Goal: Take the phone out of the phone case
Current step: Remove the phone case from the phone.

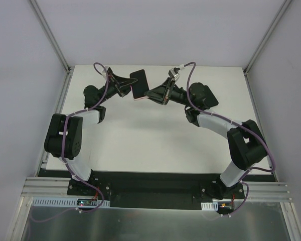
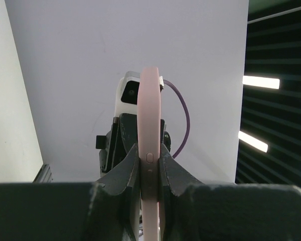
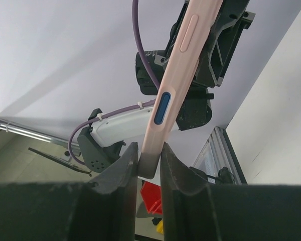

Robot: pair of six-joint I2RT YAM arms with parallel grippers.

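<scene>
L wrist view: L gripper (image 2: 149, 173) is clenched on the case (image 2: 149, 110). We see its pads (image 2: 128, 170) squeezing the thin pink side edge, w/ a small side button right btwn them. From these jaws the case runs straight up, long axis crosswise to the fingers. Just beyond its far end sit R arm's white wrist cam (image 2: 124, 98) and a purple cable (image 2: 183, 115) looping off to the jaws' right.

R wrist view: R gripper (image 3: 149, 163) straddles the opposite side edge. The edge leaves the jaws leaning up and to their right, w/ a blue oval inset just past the tips. Both fingers sit close against it, but we can't tell whether they pinch or hang slack. L gripper's black body backs the far end.

Top view: the case hangs in the air btwn the two jaws, above the far part of the table (image 1: 155, 135). The phone (image 1: 139, 80) shows as a black glossy face turned up, w/ pink rim at its near end. It looks seated in the case, so removal isn't done, we judge. Both arms are about equally near. Each jaw likely spans face and back together, pinning phone to case. Only the other gripper's fingers crowd the space.
</scene>
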